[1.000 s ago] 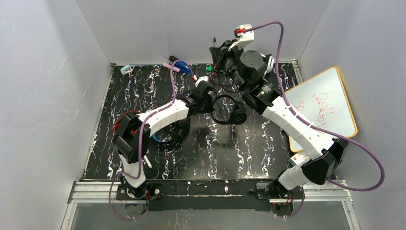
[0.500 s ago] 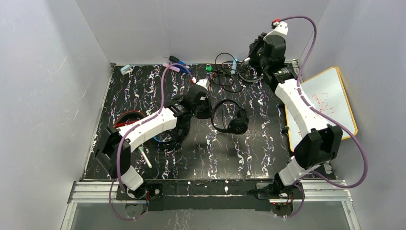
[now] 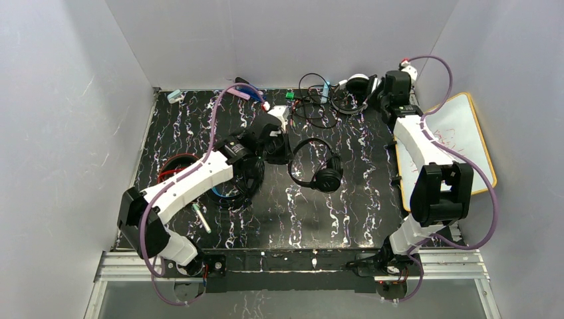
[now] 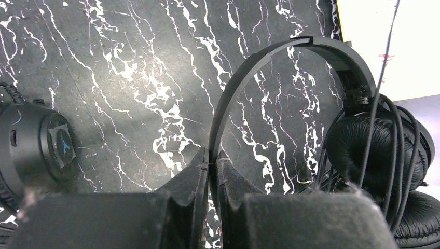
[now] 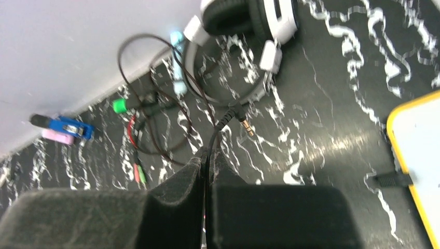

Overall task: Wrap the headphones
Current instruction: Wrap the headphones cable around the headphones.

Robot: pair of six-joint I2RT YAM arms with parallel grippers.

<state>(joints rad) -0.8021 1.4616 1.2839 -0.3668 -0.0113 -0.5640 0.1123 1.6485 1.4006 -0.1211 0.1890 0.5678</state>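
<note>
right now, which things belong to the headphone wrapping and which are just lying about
Job: black headphones; left end effector shut on the headband; right end effector shut on the cable, near its plug.
Lying about: whiteboard, pen.

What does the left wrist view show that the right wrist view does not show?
Only the left wrist view: the left end effector shut on the headband of the black headphones, which have cable wound around them, and a second ear cup with a blue logo. Only the right wrist view: the right end effector shut on a thin cable near its jack plug, white headphones, a green plug, a yellow-framed whiteboard. Both: the black marbled tabletop.
</note>
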